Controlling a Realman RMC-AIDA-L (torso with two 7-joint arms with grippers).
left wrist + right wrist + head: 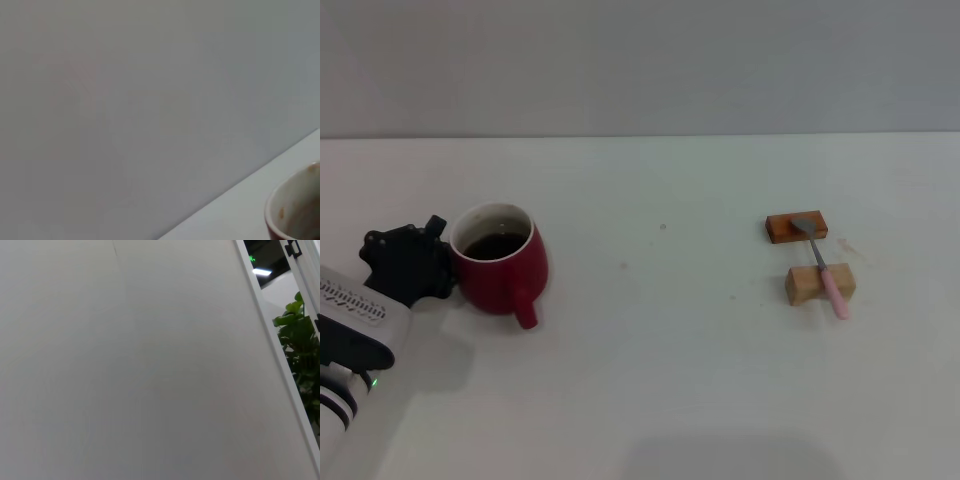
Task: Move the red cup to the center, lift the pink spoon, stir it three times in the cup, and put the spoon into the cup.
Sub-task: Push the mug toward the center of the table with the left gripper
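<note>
The red cup [506, 264] stands on the left part of the white table, with dark liquid inside and its handle pointing toward the front. Its white rim also shows in the left wrist view [295, 212]. My left gripper [442, 262] is right against the cup's left side. The pink spoon [826, 268] lies at the right, its grey bowl resting on an orange-brown flat block [783, 228] and its pink handle lying across a tan wooden block [804, 286]. My right gripper is out of view.
The white table [660, 360] stretches between the cup and the blocks. A grey wall runs behind the table's far edge. The right wrist view shows only a wall, a door frame and a green plant [300, 340].
</note>
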